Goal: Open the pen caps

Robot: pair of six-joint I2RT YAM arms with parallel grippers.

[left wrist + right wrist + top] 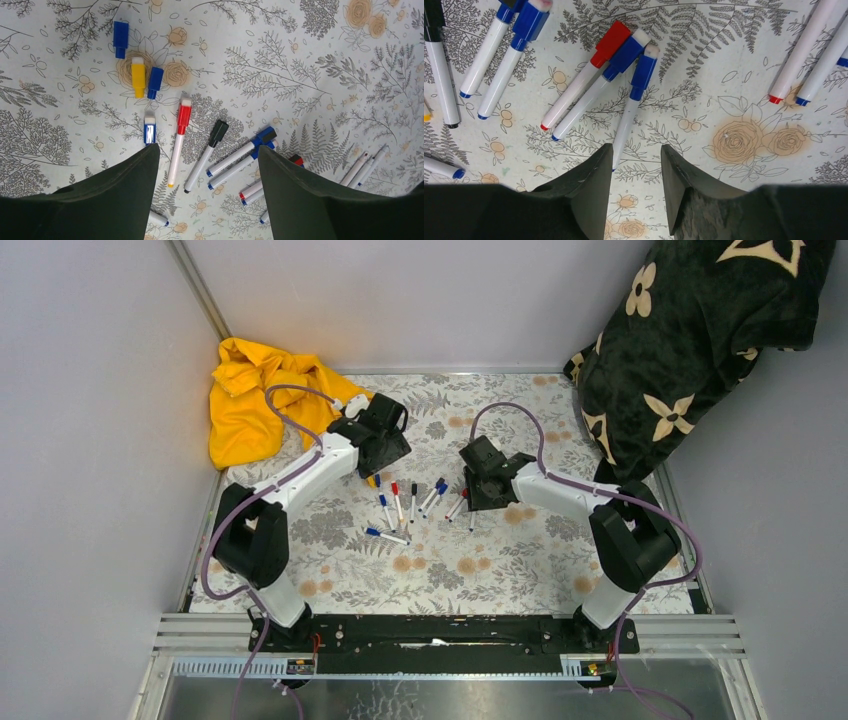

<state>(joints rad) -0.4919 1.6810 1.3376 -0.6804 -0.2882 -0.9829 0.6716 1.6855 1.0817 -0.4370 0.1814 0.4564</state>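
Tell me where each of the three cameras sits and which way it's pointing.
Top external: high behind the bases, looking down and forward over the floral tablecloth; left arm and right arm show whole.
Left wrist: on the left arm, facing down at the cloth; the open left gripper shows dark fingers at the bottom.
Right wrist: on the right arm, facing down; the partly open right gripper shows its fingers likewise.
Shared: both wrist views hold the same pair of blue-capped white marker pens.
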